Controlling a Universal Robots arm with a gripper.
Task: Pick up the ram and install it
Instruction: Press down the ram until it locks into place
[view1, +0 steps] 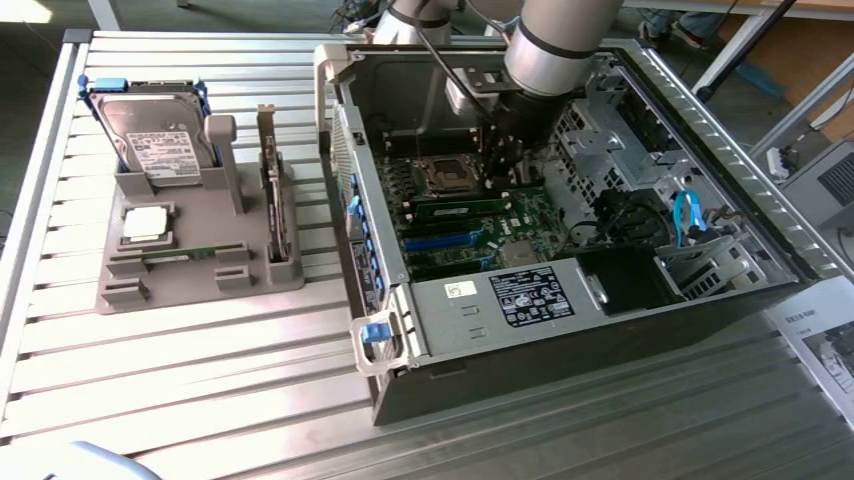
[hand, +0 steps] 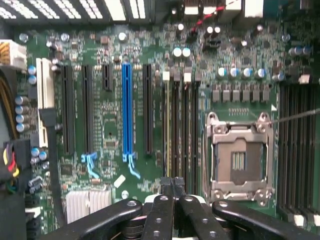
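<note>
Gripper (hand: 173, 182) pressed shut right over the ram (hand: 167, 130). Push straight down, evenly; avoid tilting it.

Green motherboard (hand: 110, 125), blue slot (hand: 127, 107), black fingers (hand: 165, 187)

This is a robotics lab or test workshop set up for computer assembly. A table (view1: 200, 400) of ribbed aluminium slats carries an opened desktop computer case (view1: 574, 300) lying on its side on the exterior view's right, its motherboard (view1: 467, 215) exposed with an empty processor socket (hand: 240, 157) and rows of slots. On the exterior view's left stands a grey parts fixture (view1: 187, 260) holding a hard drive (view1: 154, 140) upright, a silver processor chip (view1: 144, 225) and an expansion card (view1: 274, 200). A grey industrial robot arm (view1: 554, 45) reaches down into the case. Metal frame legs (view1: 747, 40) stand at the far edge.
</note>
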